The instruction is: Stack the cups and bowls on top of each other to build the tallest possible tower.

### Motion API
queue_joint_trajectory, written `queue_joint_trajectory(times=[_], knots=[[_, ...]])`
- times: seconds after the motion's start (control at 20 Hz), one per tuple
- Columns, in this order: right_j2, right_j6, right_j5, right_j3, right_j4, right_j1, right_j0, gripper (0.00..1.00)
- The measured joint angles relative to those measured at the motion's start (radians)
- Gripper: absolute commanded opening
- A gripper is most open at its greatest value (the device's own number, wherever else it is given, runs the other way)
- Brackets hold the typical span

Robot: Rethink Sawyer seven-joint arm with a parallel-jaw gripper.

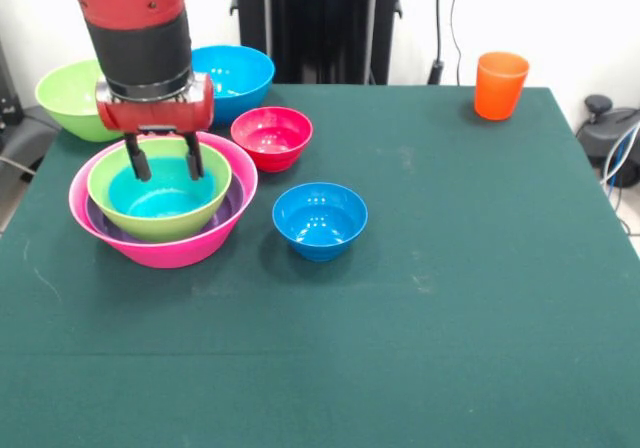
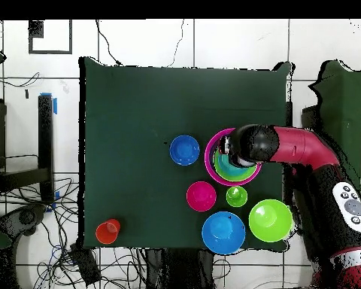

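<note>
A huge pink bowl stands at the table's left and holds a nest: a purple bowl, a lime-green bowl and a teal bowl innermost. My gripper hangs just over the teal bowl, open and empty, its fingers dipping inside the green rim. Loose on the table are a small blue bowl, a small red bowl, a large blue bowl, a second lime-green bowl and the orange cup. The lime-green cup shows only in the overhead view.
The overhead view shows the pink bowl's rim, the small blue bowl, red bowl, large blue bowl, green bowl and orange cup. Cables and black stands lie beyond the table's edges.
</note>
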Motion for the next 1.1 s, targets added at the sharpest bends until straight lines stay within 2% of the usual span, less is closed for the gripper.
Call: queue_joint_trajectory(times=[0.3, 0.5, 0.7, 1.1], knots=[[0.003, 0.0, 0.021, 0.039, 0.002, -0.081, 0.004, 1.0], [0.003, 0.0, 0.059, 0.108, 0.025, -0.173, 0.015, 1.0], [0.003, 0.0, 0.074, 0.163, 0.05, -0.228, 0.031, 1.0], [0.003, 0.0, 0.074, 0.262, 0.082, -0.286, 0.077, 1.0]])
